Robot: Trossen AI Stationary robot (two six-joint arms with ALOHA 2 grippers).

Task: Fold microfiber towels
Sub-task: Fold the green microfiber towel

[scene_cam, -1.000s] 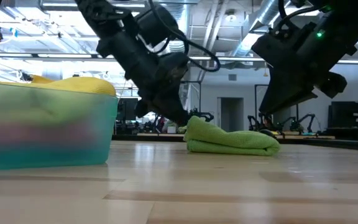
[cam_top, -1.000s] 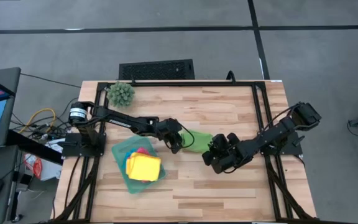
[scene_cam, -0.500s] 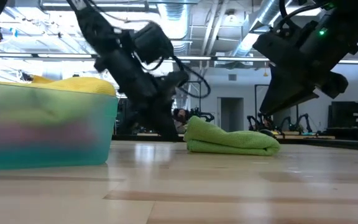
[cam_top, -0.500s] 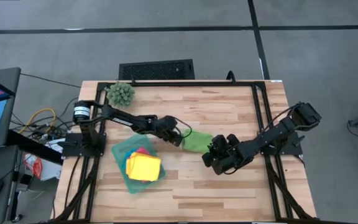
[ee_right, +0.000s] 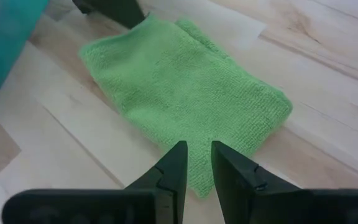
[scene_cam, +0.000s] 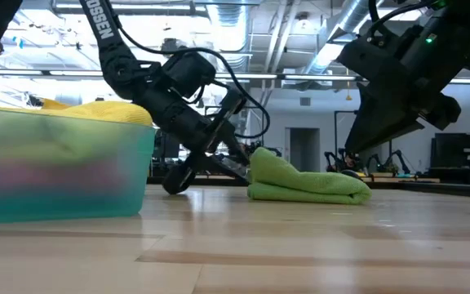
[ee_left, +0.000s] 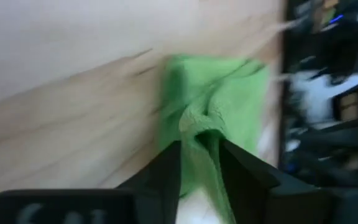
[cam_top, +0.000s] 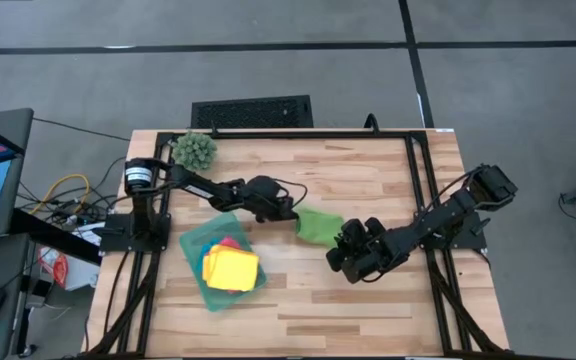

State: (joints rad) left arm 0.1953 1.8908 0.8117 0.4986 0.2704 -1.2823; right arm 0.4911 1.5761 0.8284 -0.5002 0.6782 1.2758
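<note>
The green towel (cam_top: 320,226) lies folded at mid-table, a flat bundle in the low view (scene_cam: 304,184). My left gripper (cam_top: 290,213) lies low at the towel's left end and is part open around its edge. My right gripper (cam_top: 344,243) hovers over the towel's right, near end (ee_right: 197,155), its fingers a narrow gap apart and touching nothing. The yellow towel (cam_top: 230,268) lies on top of a pile in the teal tray (cam_top: 193,240), with the pink towel's edge (cam_top: 230,243) showing under it. The blue towel's edge shows at the left of the yellow towel. My left gripper has a bunched-up ridge of cloth at the green towel's left edge (ee_left: 199,127) between its two part-open fingers, not pinched. The fingers come nearly level from the table's left, just above the tabletop (scene_cam: 233,166). The rest of the towel lies folded on the table.
The teal tray (scene_cam: 64,180) stands near the left, close beside my left arm. A spiky green ball plant (cam_top: 195,150) sits at the far left corner. Bare wood lies on the far side and along the near edge.
My left gripper has tipped from pointing steeply down at the towel's left end to lying nearly level and low over the table, shifting slightly toward the far edge. The green towel stays folded in place. My right gripper has kept still.
</note>
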